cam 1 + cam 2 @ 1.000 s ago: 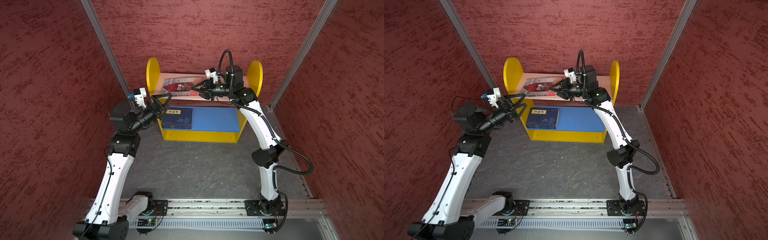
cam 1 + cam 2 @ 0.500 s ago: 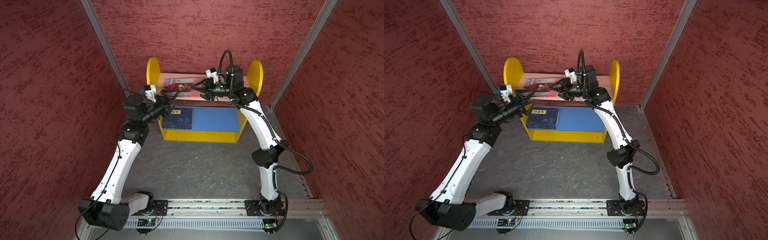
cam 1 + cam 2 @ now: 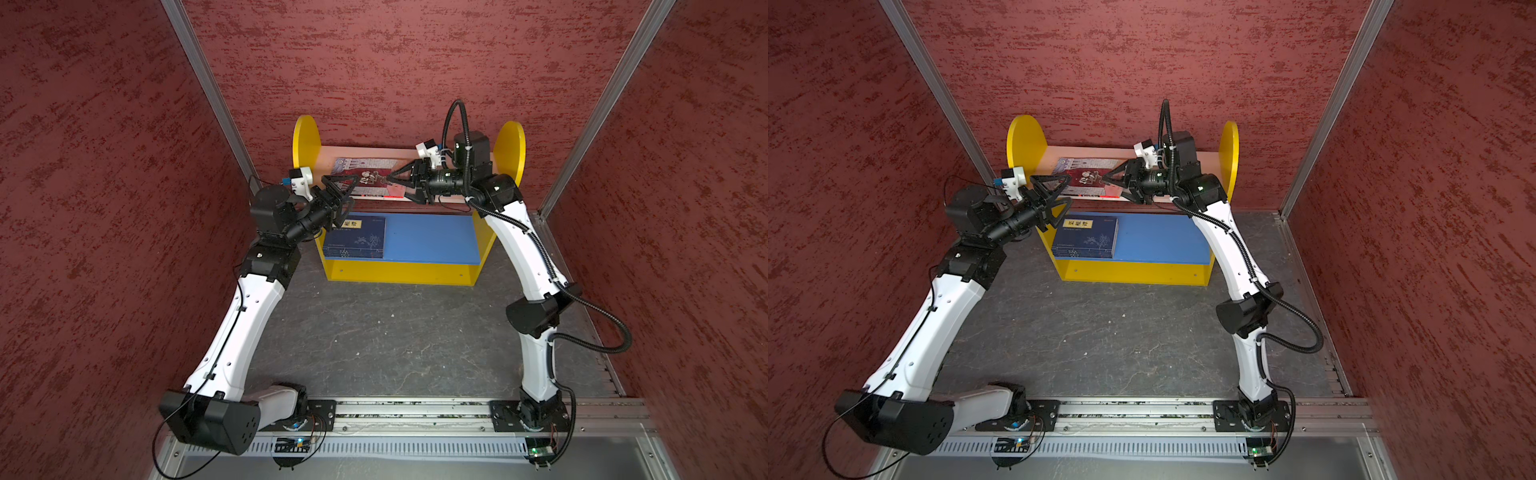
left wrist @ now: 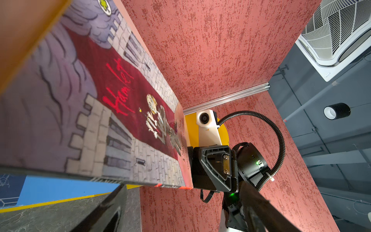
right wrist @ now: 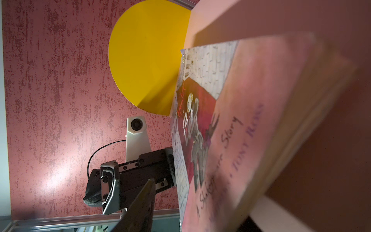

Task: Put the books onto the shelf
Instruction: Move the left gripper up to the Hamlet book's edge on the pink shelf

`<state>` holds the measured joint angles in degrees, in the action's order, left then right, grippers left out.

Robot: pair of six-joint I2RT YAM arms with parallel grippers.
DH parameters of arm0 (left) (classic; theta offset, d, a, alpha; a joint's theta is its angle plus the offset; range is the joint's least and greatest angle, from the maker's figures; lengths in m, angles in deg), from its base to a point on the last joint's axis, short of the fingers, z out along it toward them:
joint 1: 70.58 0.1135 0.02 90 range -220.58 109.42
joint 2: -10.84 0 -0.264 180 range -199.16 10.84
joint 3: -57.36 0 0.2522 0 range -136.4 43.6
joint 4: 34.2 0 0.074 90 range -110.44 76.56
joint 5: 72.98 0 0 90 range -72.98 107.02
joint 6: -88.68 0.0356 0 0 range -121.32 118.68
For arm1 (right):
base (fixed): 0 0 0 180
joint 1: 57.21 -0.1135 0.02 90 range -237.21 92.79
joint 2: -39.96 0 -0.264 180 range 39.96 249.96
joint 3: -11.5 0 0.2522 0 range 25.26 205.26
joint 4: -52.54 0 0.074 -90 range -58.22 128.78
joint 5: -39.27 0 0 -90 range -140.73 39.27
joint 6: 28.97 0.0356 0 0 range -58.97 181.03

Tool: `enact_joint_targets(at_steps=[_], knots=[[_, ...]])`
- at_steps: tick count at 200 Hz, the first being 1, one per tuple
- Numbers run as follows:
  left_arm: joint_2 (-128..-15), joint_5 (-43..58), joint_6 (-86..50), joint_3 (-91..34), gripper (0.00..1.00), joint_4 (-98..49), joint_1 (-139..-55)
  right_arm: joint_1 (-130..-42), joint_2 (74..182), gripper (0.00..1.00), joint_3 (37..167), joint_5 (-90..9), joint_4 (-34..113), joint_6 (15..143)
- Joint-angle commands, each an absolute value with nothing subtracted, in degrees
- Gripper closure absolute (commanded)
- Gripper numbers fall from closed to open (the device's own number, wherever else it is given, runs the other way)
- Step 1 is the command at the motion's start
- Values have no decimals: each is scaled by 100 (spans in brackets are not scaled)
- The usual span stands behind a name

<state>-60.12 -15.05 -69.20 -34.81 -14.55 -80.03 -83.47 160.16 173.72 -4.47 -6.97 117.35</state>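
Both arms now flank the pink book (image 3: 368, 179), which lies flat on the left half of the shelf (image 3: 305, 137), on its pink upper board (image 3: 374, 151). The right gripper (image 3: 395, 187) has parted its jaws at the book's right end, so I judge it released. The left gripper (image 3: 353, 189), wide and empty, has swung in to the book's left edge. The navy books (image 3: 355, 239) lie stacked at the left of the blue lower board (image 3: 428, 239), so the task looks nearly finished.

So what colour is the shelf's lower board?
The lower board is blue; it shows best in a top view.
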Motion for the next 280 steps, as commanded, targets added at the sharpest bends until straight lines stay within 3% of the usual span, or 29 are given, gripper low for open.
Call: enact_joint_targets(at_steps=[1, 46, 79, 150, 170, 196, 240, 280], knots=[[-6039, -1454, -7044, -3636, 16, -1677, -7964, -8285, 16055, 49, 17346, -545, -1472, 11642], [-6106, -1453, -7159, -3668, 23, -1692, -7957, -8287, 16023, 47, 17342, -485, -1567, 11632], [-6027, -1506, -7190, -3490, 23, -1678, -7958, -8298, 16041, 48, 17338, -467, -1627, 11606], [-6216, -1497, -7172, -3487, 32, -1710, -8066, -8331, 15986, 55, 17328, -432, -1686, 11537], [-6259, -1497, -7155, -3514, 33, -1682, -8102, -8340, 16014, 61, 17261, -367, -1631, 11518], [-6286, -1483, -7154, -3489, 34, -1587, -8122, -8373, 16019, 81, 17188, -283, -1509, 11532], [-6308, -1456, -7185, -3502, 37, -1578, -8104, -8384, 16037, 86, 17185, -113, -1439, 11505], [-6299, -1488, -7330, -3482, 53, -1595, -8051, -8419, 16027, 85, 17164, 214, -1223, 11577]])
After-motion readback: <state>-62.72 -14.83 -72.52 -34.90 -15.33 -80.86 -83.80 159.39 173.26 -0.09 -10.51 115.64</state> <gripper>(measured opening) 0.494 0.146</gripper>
